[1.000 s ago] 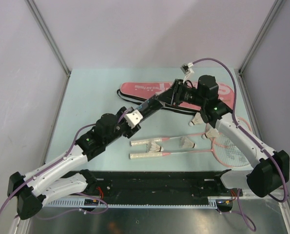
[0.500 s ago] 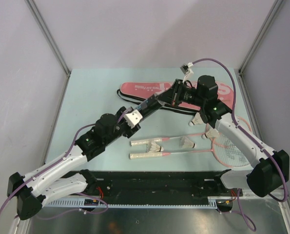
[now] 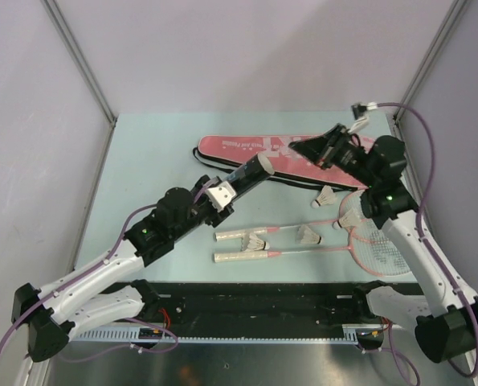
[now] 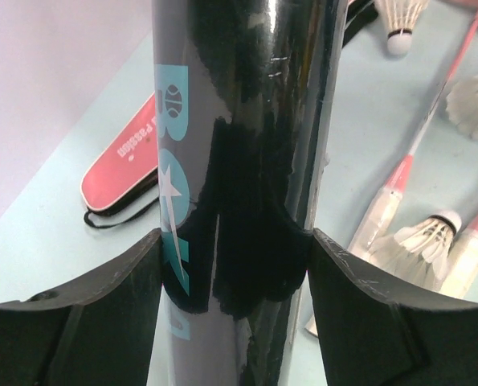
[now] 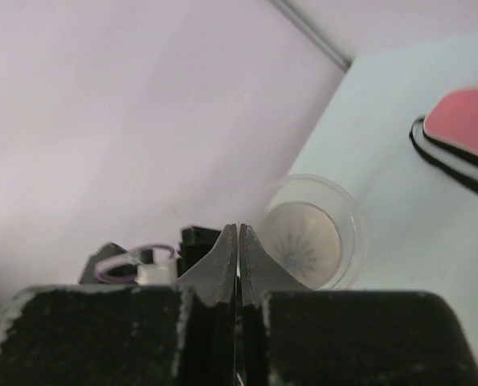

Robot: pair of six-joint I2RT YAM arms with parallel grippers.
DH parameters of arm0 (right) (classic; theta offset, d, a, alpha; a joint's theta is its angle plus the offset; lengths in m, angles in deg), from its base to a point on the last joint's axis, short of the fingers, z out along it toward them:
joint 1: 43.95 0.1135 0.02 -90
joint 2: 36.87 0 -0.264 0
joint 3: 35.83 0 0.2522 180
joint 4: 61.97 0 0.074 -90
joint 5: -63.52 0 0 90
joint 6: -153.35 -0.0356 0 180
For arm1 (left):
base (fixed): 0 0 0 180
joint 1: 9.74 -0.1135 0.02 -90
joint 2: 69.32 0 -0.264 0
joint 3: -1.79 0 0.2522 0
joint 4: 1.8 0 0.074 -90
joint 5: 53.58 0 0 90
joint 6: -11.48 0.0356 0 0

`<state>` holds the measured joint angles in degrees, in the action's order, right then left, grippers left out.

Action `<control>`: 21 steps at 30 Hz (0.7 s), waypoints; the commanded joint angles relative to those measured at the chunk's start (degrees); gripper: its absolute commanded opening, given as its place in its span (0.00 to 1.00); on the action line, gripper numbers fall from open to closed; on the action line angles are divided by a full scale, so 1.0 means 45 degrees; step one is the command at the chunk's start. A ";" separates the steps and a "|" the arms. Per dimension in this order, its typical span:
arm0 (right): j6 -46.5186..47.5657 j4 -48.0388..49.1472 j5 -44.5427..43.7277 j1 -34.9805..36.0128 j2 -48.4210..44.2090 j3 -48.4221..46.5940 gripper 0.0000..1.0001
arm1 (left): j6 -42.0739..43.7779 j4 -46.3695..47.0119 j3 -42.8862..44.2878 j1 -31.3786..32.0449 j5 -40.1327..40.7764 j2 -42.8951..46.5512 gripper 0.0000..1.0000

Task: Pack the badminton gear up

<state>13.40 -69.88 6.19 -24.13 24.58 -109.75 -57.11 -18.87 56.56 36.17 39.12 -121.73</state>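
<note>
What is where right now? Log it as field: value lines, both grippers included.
left gripper: shut on the black tube, whose far end lies over the bag in the top view
right gripper: shut, nothing seen between its fingers, over the bag's right part
pink bag: flat at the far side of the table
rackets: two, side by side on the table, handles to the left
shuttlecocks: at least three, loose by the rackets

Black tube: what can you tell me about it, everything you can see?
The black tube is long, round and shiny, with pale blue letters and a white star along its side. The left gripper squeezes it between its jaws and holds it tilted, lifted off the table, its far end pointing toward the pink bag. Nothing else seems to touch it.
</note>
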 commanded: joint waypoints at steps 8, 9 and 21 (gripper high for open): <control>0.0295 0.0366 -0.1275 -0.0616 -0.1000 0.0029 0.00 | -0.0050 -0.0182 0.0085 -0.0066 0.0920 0.0297 0.08; 0.1905 -0.0006 -0.1920 -0.0382 -0.1019 0.0029 0.00 | -0.0167 -0.0163 0.0182 -0.0066 0.1156 0.0317 0.09; 0.5379 -0.1945 -0.8352 0.2490 0.4266 0.0029 0.00 | 0.0047 0.1633 -0.0676 -0.0085 0.5082 0.2658 0.14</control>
<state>33.59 -77.60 -20.46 -15.30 36.47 -109.42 -57.11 -19.79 54.75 35.86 54.88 -114.14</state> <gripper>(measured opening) 0.010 0.681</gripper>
